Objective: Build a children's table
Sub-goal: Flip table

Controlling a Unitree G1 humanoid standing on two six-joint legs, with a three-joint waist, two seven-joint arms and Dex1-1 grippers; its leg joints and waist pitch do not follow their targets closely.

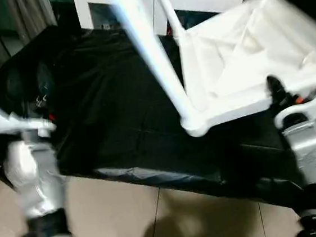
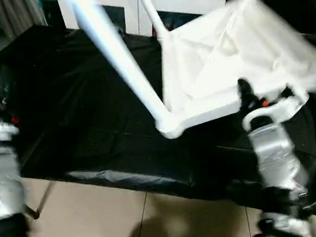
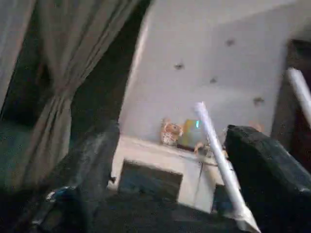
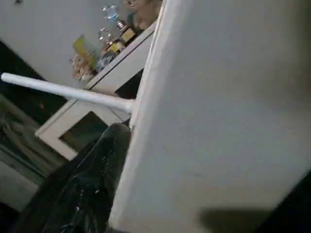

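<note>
White tabletop [image 1: 236, 59], legs [image 1: 151, 51] socketed, sits clamped at its near edge in my right gripper [image 2: 246, 95]; left gripper [image 3: 165, 179], jaws apart, should steady it next.

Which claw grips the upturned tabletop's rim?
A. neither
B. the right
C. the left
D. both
B: the right claw is clamped on the near rim of the tabletop, while the left claw stands open with nothing between its fingers, off by the black table's left side.

No text, label, brand, number or sign can be read on anything in these blurred views.
</note>
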